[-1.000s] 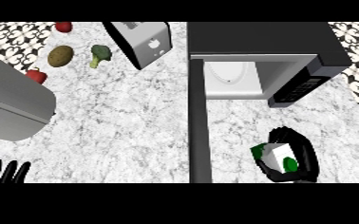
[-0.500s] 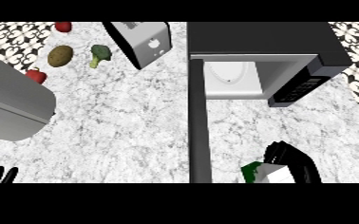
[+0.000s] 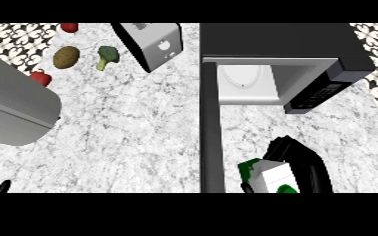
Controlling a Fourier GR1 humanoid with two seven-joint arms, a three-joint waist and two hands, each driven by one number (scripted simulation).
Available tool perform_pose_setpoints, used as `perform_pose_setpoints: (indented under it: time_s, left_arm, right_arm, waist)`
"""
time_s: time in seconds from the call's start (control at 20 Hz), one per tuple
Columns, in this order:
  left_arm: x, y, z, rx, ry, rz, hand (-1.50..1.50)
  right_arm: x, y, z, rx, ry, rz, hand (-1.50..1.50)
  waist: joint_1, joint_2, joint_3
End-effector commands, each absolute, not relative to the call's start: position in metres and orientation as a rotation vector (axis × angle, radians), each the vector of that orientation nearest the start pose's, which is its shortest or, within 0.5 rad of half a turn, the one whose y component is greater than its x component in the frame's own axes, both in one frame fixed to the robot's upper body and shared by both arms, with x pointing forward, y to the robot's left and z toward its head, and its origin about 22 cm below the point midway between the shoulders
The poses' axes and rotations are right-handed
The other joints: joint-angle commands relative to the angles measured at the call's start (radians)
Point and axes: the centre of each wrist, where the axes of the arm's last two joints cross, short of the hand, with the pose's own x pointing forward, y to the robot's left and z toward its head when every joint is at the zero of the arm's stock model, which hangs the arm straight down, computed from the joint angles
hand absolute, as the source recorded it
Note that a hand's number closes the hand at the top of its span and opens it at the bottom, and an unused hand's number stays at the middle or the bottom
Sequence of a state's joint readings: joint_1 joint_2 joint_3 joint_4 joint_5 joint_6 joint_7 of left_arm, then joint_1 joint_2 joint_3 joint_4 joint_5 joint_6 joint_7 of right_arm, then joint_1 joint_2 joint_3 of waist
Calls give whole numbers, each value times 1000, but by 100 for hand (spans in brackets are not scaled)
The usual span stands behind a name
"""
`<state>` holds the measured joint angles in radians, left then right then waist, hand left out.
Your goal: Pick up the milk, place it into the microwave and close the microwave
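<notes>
Head view: the milk sits at five o'clock, by the desk's lower edge, just right of the microwave's open door. Right hand curls around it, apparently clamped; left hand's tip shows at seven o'clock.

A white and grey marbled surface fills most of the view. Along the top corners runs a strip of black-and-white patterned tile. A steel toaster stands tilted near the top. Left of it lie a broccoli, a potato and two red items, one at the top edge and one beside a grey metal body at the left
</notes>
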<state>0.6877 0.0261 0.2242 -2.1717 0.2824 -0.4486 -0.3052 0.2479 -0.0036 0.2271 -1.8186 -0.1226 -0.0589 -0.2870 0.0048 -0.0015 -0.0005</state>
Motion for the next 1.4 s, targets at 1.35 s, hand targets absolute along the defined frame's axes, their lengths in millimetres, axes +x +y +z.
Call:
perform_pose_setpoints:
  time_s: [1.35]
  left_arm:
    - [72, 365, 51, -8, -1877, 9, -150]
  right_arm:
    - [368, -212, -38, -263, -1862, -33, 150]
  waist:
    - [23, 8, 2]
